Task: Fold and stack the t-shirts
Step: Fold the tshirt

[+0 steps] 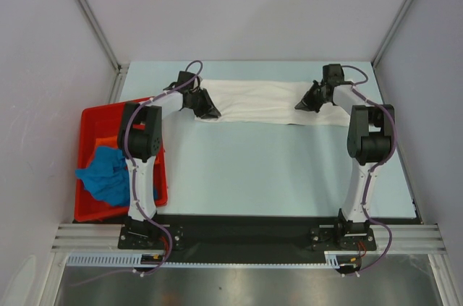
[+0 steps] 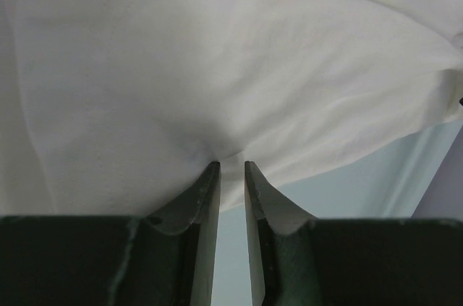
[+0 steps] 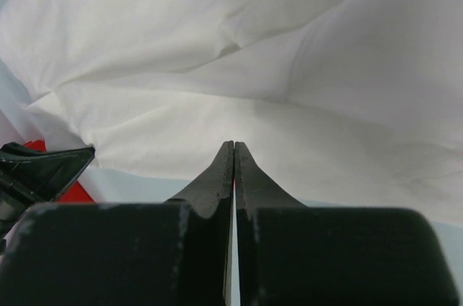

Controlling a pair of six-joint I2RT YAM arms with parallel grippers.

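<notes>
the white t-shirt [image 1: 257,103] lies stretched in a band across the far side of the table [image 1: 253,176]. the left gripper [image 2: 231,165] is pinching a fold at its left end, and the right gripper [image 3: 234,145] has its fingers pressed tight together at the near hem, though i can't tell if any cloth is caught there. it looks thin, light and floppy, so i'd say it will sag and crease wherever it isn't held, and is best taken by hems or corners. off to the left, the red bin [image 1: 90,112] holds a crumpled blue shirt [image 1: 108,176] with an orange shirt [image 1: 107,142] beside it.
</notes>
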